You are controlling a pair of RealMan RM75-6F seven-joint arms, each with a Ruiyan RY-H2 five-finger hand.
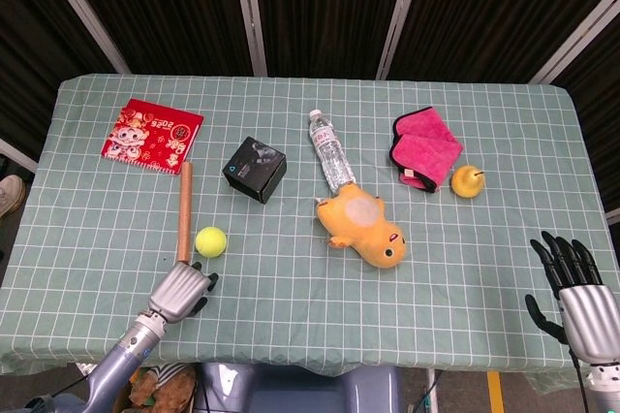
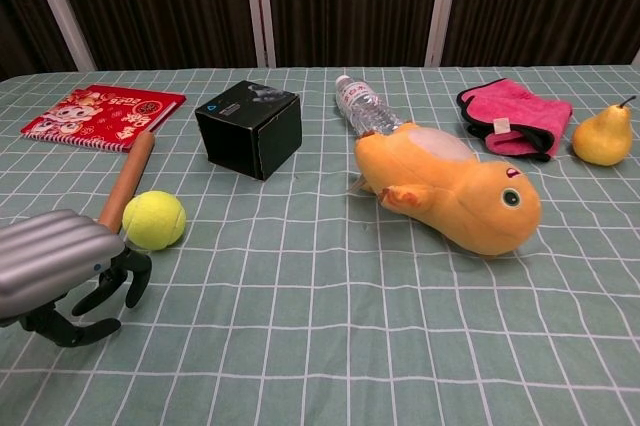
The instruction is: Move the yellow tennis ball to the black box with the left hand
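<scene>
The ball [image 1: 210,241] lies just right of the rod [image 1: 183,211], in front of the box [image 1: 255,170]. The left hand [image 1: 180,291] sits near the ball, nearer the table's [image 1: 291,306] front edge. The bottle [image 1: 331,162] lies right of the box.

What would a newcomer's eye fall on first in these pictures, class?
Probably the big orange plush toy lying mid-table, touching the water bottle. Next the yellow tennis ball beside the wooden rod, with the left hand empty just short of it.
</scene>
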